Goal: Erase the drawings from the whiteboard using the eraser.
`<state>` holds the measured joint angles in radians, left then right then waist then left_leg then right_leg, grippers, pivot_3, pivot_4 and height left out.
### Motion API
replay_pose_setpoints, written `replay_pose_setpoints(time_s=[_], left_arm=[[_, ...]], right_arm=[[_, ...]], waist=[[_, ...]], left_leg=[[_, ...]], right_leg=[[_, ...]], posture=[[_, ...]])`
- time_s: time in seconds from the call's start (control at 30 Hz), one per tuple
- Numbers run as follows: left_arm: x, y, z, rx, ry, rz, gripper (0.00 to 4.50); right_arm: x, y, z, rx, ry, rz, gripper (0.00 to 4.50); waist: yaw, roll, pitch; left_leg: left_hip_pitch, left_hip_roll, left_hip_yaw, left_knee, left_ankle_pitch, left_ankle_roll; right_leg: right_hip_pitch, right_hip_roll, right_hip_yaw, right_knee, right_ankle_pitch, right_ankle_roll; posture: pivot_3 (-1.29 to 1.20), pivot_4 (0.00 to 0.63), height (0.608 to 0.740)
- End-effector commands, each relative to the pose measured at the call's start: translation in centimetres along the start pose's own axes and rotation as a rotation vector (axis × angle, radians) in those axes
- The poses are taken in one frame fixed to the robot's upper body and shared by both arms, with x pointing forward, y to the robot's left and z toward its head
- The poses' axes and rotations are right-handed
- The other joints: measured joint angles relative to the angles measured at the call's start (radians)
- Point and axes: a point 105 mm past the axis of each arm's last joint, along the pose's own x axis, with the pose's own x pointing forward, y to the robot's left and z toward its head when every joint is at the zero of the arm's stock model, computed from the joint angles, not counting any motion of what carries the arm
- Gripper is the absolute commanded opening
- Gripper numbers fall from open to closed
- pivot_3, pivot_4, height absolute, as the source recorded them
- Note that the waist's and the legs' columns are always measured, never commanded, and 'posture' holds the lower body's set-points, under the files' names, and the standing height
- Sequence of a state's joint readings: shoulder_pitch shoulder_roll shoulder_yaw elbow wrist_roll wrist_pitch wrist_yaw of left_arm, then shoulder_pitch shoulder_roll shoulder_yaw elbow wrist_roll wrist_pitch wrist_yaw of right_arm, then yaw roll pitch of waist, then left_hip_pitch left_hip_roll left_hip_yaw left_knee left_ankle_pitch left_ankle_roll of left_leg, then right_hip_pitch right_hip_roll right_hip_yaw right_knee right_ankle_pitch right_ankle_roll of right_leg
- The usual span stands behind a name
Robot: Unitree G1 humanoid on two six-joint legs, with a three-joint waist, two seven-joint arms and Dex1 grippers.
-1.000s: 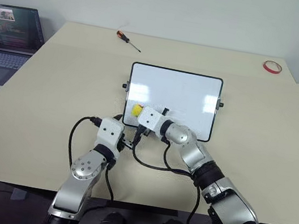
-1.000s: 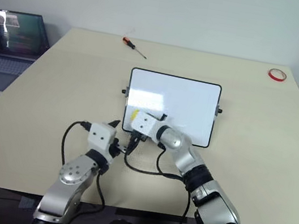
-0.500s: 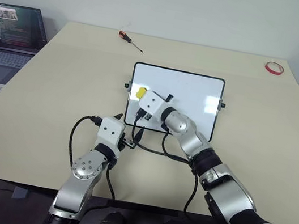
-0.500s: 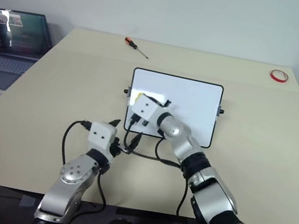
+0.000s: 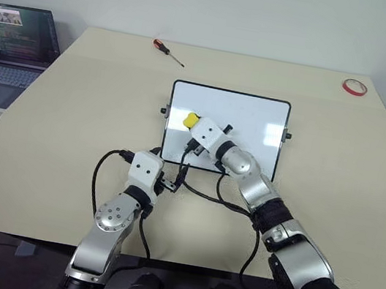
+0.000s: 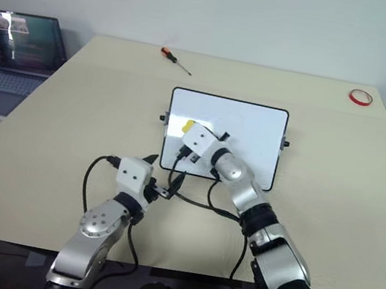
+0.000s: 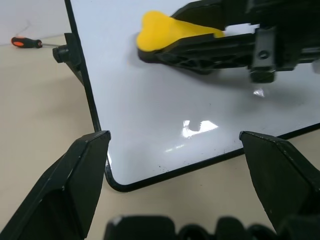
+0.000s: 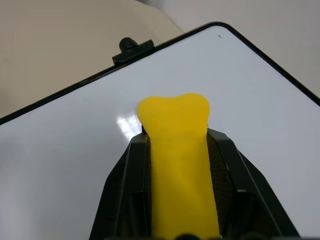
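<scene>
The whiteboard (image 5: 257,118) lies on the beige table, glossy white with a thin black frame. The drawings are out of view; the board's visible surface looks plain white. My right gripper (image 5: 195,123) is shut on the yellow eraser (image 5: 190,120), whose tip rests against the board's left part. The right wrist view has the eraser (image 8: 175,165) clamped between both black fingers (image 8: 125,190). My left gripper (image 7: 173,136) stands wide open at the board's near left corner (image 7: 112,182), holding nothing. From there the eraser (image 7: 165,35) appears farther up the board.
A screwdriver (image 5: 167,51) lies at the table's far left and a red tape ring (image 5: 351,86) at its far right. An open laptop (image 5: 10,40) sits on a side desk to the left. Black cables (image 5: 200,192) hang between the wrists in front of the board.
My right gripper has carried the eraser from the board's near left corner away from me and a little rightward along the board. The left gripper has stayed put.
</scene>
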<state>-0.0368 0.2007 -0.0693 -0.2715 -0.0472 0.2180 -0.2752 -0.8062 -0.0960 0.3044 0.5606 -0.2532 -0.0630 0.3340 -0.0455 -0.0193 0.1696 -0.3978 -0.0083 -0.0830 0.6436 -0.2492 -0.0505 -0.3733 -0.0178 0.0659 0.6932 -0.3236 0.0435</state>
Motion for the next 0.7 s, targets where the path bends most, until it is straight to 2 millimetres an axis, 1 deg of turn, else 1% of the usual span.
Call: replay_pose_setpoints(time_s=[0.03,0.07,0.13,0.27,0.47,0.53,0.6,0.7], left_arm=[[0.5,0.1,2.7,0.009,-0.1,-0.063,4.5],[0.7,-0.1,3.1,0.017,-0.115,-0.105,4.5],[1.0,-0.8,3.7,0.037,-0.142,-0.202,4.5],[1.6,-2.4,4.6,0.076,-0.178,-0.387,4.5],[2.9,-5.6,6.4,0.084,-0.236,-0.68,4.5],[3.5,-7.1,6.7,0.123,-0.254,-0.809,4.5],[3.9,-8.3,6.6,0.15,-0.257,-0.916,4.5],[4.1,-9.6,6.3,0.151,-0.248,-1.056,4.5]], right_arm=[[-2.4,-2.9,3.2,0.055,-0.095,-0.068,1.16],[-3.8,-3.5,3.3,0.069,-0.085,-0.095,1.16],[-6.2,-4.2,3.1,0.094,-0.047,-0.137,1.16],[-9.7,-4.7,2.1,0.147,0.075,-0.214,1.16],[-15.9,-7.5,-0.8,0.254,0.308,-0.451,1.16],[-18.6,-8.5,-2.0,0.266,0.4,-0.552,1.16],[-20.8,-8.9,-3.1,0.283,0.47,-0.628,1.16],[-22.4,-8.8,-4.1,0.363,0.53,-0.692,1.16]], waist=[[0.001,0.0,0.0],[0.002,0.0,0.0],[0.009,0.0,0.0],[0.011,0.0,0.0],[0.016,0.001,0.0],[0.019,0.001,0.0],[0.019,0.001,0.0],[0.011,0.001,0.0]], left_leg=[[-0.001,0.0,0.0,0.0,0.0,0.0],[-0.001,0.0,0.0,0.0,0.0,0.0],[-0.002,0.0,-0.002,-0.001,0.0,0.0],[-0.002,0.0,-0.001,-0.001,0.0,0.0],[-0.002,0.0,-0.001,-0.001,0.0,0.0],[-0.002,-0.001,-0.001,-0.001,0.0,0.0],[-0.002,-0.001,-0.002,-0.001,0.0,0.0],[-0.003,-0.001,-0.001,-0.002,0.0,0.0]], right_leg=[[0.0,0.0,0.0,0.0,0.0,0.0],[-0.001,0.0,0.0,0.0,0.0,0.0],[-0.001,0.0,-0.001,-0.001,0.0,0.0],[0.0,0.0,-0.001,-0.004,0.0,0.0],[0.001,0.0,-0.002,-0.005,0.0,0.0],[0.001,0.0,-0.001,-0.006,0.0,0.0],[0.001,0.0,-0.003,-0.007,0.0,0.0],[0.002,0.002,-0.002,-0.009,0.0,0.0]], posture=[[0.0,0.15,0.74],[0.0,0.15,0.74],[0.0,0.15,0.74],[0.0,0.15,0.74],[0.0,0.15,0.74],[0.0,0.15,0.74],[0.0,0.15,0.74],[0.0,0.15,0.74]])
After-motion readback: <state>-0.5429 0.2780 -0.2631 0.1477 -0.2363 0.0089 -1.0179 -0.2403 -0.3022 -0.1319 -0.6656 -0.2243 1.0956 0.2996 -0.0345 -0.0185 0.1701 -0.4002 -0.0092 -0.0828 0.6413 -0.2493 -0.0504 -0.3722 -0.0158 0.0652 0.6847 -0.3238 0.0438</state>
